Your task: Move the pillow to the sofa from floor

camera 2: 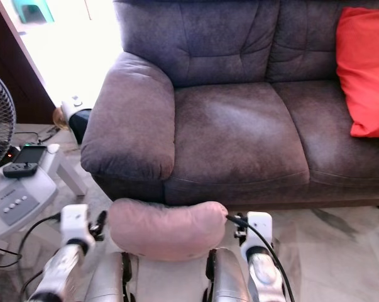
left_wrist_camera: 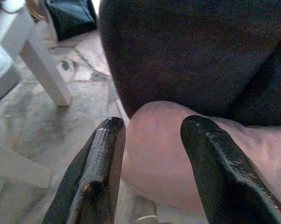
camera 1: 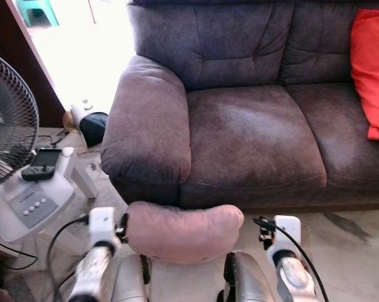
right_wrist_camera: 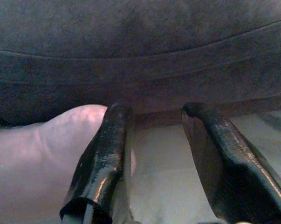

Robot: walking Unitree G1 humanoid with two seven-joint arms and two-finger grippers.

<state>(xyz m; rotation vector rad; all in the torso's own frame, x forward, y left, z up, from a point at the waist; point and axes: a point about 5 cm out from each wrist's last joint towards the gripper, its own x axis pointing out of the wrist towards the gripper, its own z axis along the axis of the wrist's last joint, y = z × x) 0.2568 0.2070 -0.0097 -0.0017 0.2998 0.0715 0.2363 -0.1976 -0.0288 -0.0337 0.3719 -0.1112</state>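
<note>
A pink pillow point(camera 1: 183, 233) lies crosswise between my two arms, just in front of the sofa's base and below the seat of the dark purple sofa point(camera 1: 252, 132). My left gripper point(left_wrist_camera: 152, 126) is open at the pillow's left end, its fingers point(left_wrist_camera: 103, 154) straddling the rounded end point(left_wrist_camera: 163, 154). At the pillow's right end my right gripper point(right_wrist_camera: 154, 109) is also open. One of its fingers point(right_wrist_camera: 105, 149) is near the pillow point(right_wrist_camera: 33, 158), the other stands over bare floor. I cannot tell whether the pillow touches the floor.
A red cushion point(camera 1: 371, 69) leans in the sofa's right corner. At my left stand a fan point(camera 1: 7, 119) and a white stand point(camera 1: 32, 201) with a black device point(camera 1: 41, 163) on it. A dark bag point(camera 1: 92, 126) sits beside the sofa's armrest point(camera 1: 145, 119). Cables run over the marble floor.
</note>
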